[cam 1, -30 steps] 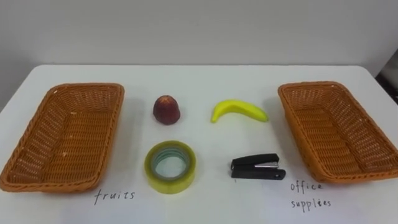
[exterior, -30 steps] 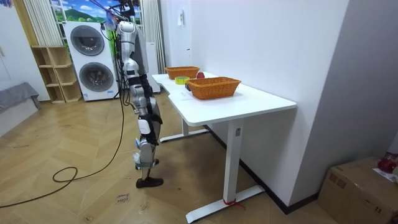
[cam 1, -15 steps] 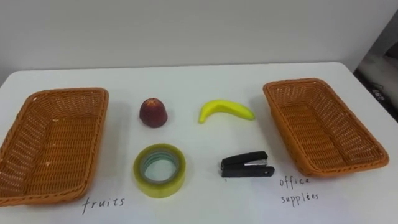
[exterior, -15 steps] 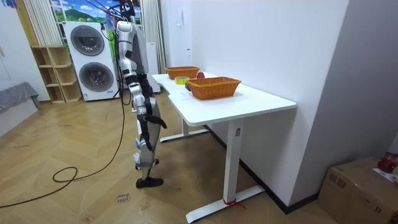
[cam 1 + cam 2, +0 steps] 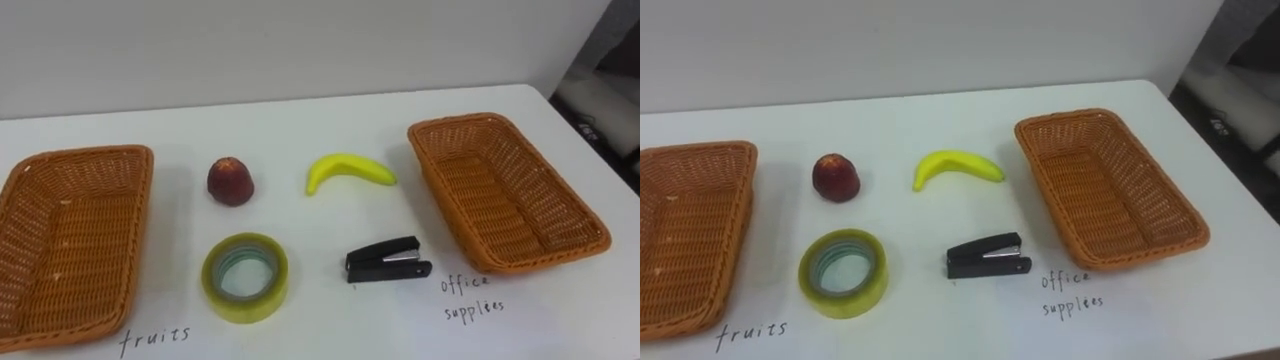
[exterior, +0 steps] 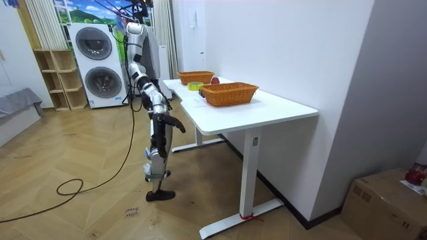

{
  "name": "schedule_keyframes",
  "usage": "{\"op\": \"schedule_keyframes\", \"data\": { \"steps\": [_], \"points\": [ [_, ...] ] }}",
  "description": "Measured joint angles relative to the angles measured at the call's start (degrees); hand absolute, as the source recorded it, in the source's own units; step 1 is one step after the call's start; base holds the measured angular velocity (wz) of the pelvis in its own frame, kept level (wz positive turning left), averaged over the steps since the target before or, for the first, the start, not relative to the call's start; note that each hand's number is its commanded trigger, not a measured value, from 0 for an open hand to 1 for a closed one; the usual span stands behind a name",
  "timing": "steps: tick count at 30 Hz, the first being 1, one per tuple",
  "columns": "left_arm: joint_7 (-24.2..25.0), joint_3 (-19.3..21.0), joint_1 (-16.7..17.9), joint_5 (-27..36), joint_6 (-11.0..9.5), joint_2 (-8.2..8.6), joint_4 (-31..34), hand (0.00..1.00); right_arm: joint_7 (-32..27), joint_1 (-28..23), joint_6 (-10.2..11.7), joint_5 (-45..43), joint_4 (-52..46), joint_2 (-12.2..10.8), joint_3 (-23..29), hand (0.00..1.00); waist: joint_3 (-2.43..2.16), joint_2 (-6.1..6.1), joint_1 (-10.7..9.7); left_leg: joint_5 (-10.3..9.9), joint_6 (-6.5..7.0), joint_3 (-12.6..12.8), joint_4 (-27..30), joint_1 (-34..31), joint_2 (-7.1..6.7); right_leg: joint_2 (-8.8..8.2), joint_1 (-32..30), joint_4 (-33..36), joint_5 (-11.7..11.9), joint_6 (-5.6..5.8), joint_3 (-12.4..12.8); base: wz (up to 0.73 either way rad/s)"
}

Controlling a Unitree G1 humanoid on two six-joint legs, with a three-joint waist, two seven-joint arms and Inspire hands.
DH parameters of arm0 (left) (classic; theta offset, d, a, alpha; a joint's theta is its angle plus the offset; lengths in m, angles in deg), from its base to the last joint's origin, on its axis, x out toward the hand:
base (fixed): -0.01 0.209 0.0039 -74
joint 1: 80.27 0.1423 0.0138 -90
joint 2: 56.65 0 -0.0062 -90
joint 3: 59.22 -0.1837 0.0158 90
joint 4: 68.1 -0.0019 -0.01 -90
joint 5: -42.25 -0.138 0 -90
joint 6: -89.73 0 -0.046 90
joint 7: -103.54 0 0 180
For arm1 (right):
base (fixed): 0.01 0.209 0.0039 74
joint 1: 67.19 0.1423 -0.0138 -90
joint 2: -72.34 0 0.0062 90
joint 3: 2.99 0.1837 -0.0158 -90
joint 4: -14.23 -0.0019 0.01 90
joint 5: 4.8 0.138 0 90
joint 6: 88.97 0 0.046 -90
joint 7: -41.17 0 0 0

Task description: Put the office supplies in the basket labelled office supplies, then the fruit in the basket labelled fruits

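**Step in hand:** the opening approach — no item is sorted.

**Task items:** The red fruit (image 5: 230, 181), banana (image 5: 348, 170), tape roll (image 5: 245, 308) and black stapler (image 5: 388, 262) lie apart on the white tabletop (image 5: 300, 115), between two wicker baskets. Neither basket holds anything.

**Writing:** A handwritten "fruits" label (image 5: 155, 338) sits before the left basket (image 5: 80, 155). An "office supplies" label (image 5: 470, 297) sits before the right basket (image 5: 460, 122). No brand marks are legible.

**Robot:** In the room view it stands at the tabletop's long edge. The right robot hand (image 6: 177, 125) is clear of the tabletop, and whether it is open or closed cannot be told.

**Judged next move:** raise a hand over one item — the stapler lies nearest its basket — and close round it squarely.
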Motion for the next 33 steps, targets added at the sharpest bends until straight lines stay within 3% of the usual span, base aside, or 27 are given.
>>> {"op": "schedule_keyframes", "data": {
  "steps": [2, 6, 8, 13, 20, 26, 33],
  "points": [
    [0.0, -0.3, 0.05, 0.0, -0.41, -0.07, 0.0, 0.0, -2.78, 0.01, 1.46, -0.02, -2.76, 0.0, 0.0, 0.0, 0.02, 0.11, 0.05, 0.0, 0.0, -0.17, -0.02, 0.05, -0.01, -0.01, 0.01, -0.02, 0.0, 0.0, 0.03, 0.0],
    [0.2, -2.18, 0.68, -0.44, -0.94, 0.04, 0.28, 0.0, -7.96, -0.4, 2.02, -4.24, -8.32, -0.07, -0.33, 0.0, -0.04, 0.55, 0.09, 0.0, 0.01, -0.19, -0.12, -0.12, -0.06, -0.03, -0.41, 0.23, -0.03, 0.04, 0.25, -0.03],
    [0.22, -2.83, 1.33, -0.42, -1.19, 0.01, 0.28, 0.0, -10.89, -0.3, 4.38, -9.12, -12.59, -0.03, -0.38, 0.0, 0.15, 1.11, 0.09, 0.01, 0.04, -0.23, -0.11, -0.32, -0.1, 0.01, -0.54, 0.29, -0.03, 0.04, 0.65, -0.07],
    [0.07, -4.43, 1.22, -0.2, -1.98, 0.0, 0.22, 0.0, -17.0, -0.25, 7.15, -11.3, -18.45, 0.29, -0.82, 0.0, 0.18, 0.99, 0.65, 0.03, 0.05, -0.28, 0.0, -0.32, -0.17, 0.0, -0.84, 0.08, -0.29, 0.05, 0.74, 0.0],
    [0.21, -4.68, 0.69, 1.29, -2.28, 0.01, 0.06, 0.0, -23.61, 0.18, 8.09, -15.84, -23.84, 1.61, -0.84, 0.0, 0.07, -0.12, 1.58, 0.15, 0.21, -0.59, 0.04, -0.83, -0.44, -0.17, -1.22, 0.02, -0.39, 0.21, 0.44, 0.03],
    [0.92, -5.31, 0.07, 1.14, -2.28, -0.1, 0.07, 0.0, -25.85, 0.41, 8.93, -19.84, -32.7, 2.2, -0.83, 0.0, 0.64, -1.38, 1.45, 0.16, 0.21, -0.75, 0.22, -2.0, -0.44, -0.21, -1.74, 0.01, -0.39, 0.21, 0.11, 0.01],
    [1.53, -6.16, -0.09, 1.0, -2.27, -0.52, -0.17, 0.0, -27.37, 1.58, 9.39, -30.17, -37.66, 3.26, -0.75, 0.0, 0.4, -1.35, 1.64, 0.16, 0.21, -0.78, 0.12, -2.59, -0.45, -0.23, -2.55, 0.23, -0.38, 0.2, 0.03, 0.0]
  ]
}}
